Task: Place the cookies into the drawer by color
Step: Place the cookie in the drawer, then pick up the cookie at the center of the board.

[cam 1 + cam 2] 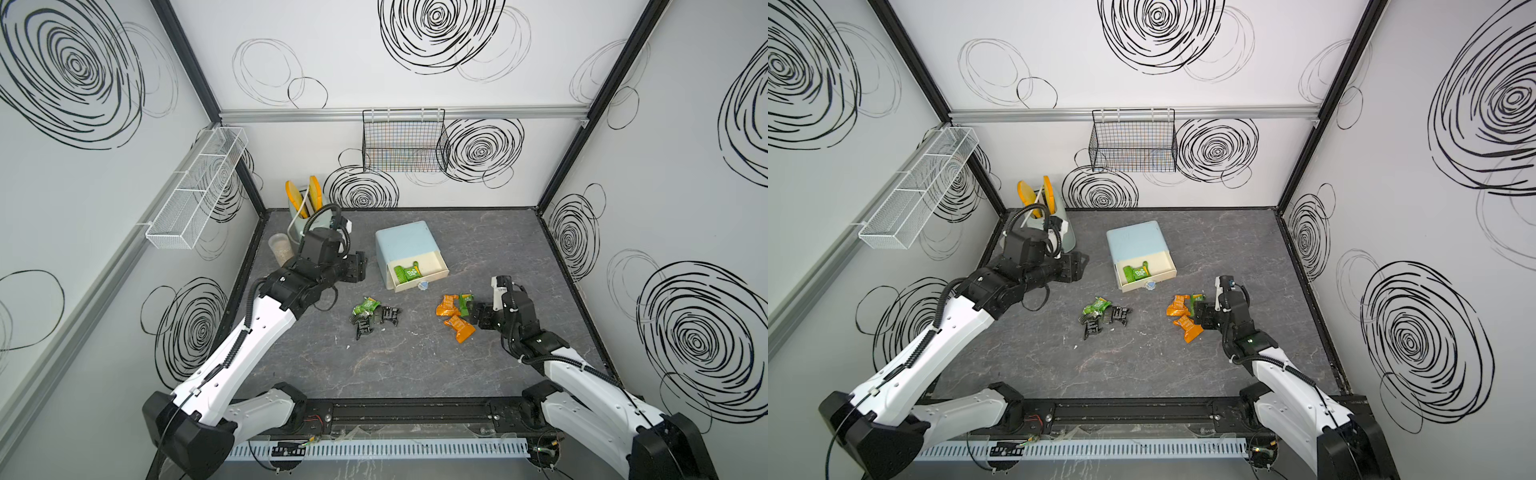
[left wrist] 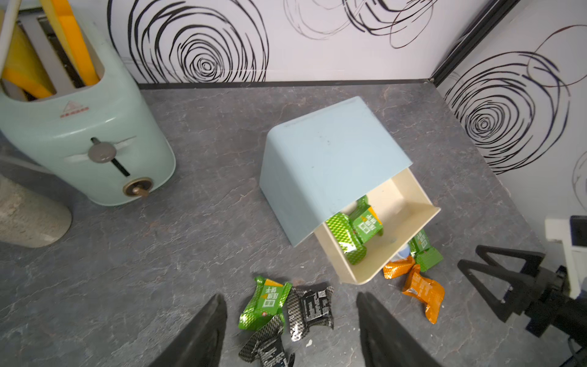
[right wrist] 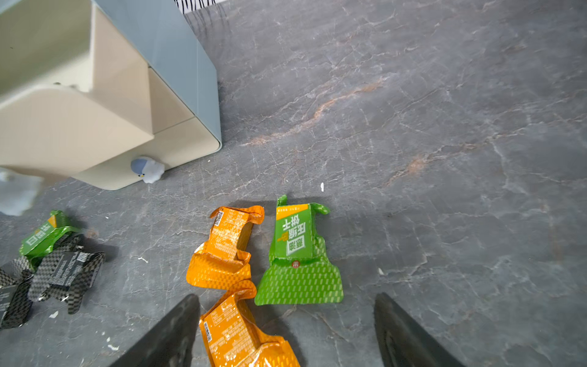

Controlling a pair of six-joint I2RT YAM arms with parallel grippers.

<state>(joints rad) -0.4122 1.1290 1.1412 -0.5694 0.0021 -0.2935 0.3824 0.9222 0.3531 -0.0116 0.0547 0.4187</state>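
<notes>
The pale blue drawer [image 1: 405,243] stands mid-table with its top cream drawer pulled out. One green cookie lies inside it, also visible in the left wrist view [image 2: 352,232]. On the table in front lie a green cookie [image 1: 366,307] and black cookies [image 1: 384,316]. To their right are two orange cookies [image 1: 448,306] and a green cookie [image 3: 297,257]. My left gripper [image 1: 360,266] hovers open and empty left of the drawer. My right gripper [image 3: 286,297] is open, low over the orange cookie [image 3: 238,336] and the green one.
A mint-green toaster [image 2: 95,127] holding yellow-orange slices [image 1: 295,197] stands at the back left beside a translucent cup [image 1: 280,249]. A black wire basket [image 1: 405,141] hangs on the back wall. A white mesh basket [image 1: 195,191] hangs on the left wall.
</notes>
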